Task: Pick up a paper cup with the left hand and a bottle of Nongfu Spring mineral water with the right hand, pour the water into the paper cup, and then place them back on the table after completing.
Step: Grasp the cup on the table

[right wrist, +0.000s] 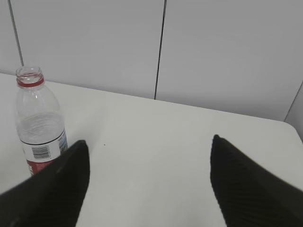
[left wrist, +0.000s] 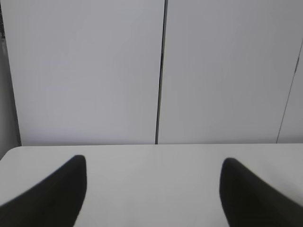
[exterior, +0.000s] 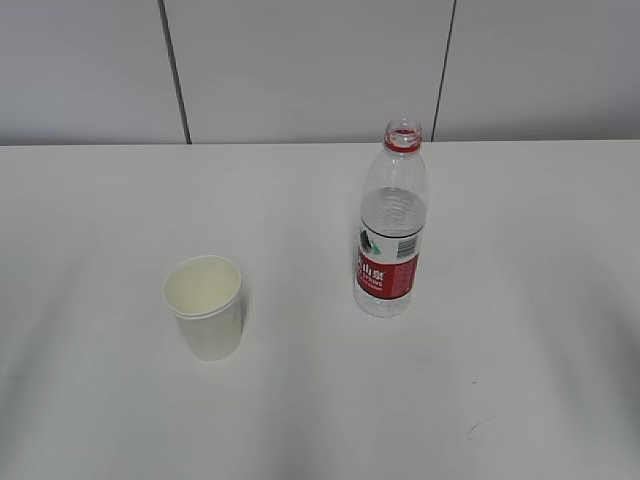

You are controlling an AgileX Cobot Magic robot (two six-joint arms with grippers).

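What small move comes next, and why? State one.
Probably swing the right gripper left toward the bottle: it is open and empty, and the uncapped bottle stands off to its left. The cup sits untouched; the left gripper sees only table.

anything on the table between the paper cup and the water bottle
Nothing: in the exterior view only bare white table lies between the paper cup and the water bottle.

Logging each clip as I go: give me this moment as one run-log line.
cup: upright, on table | bottle: upright, uncapped, untouched | left pincer: open, empty | right pincer: open, empty
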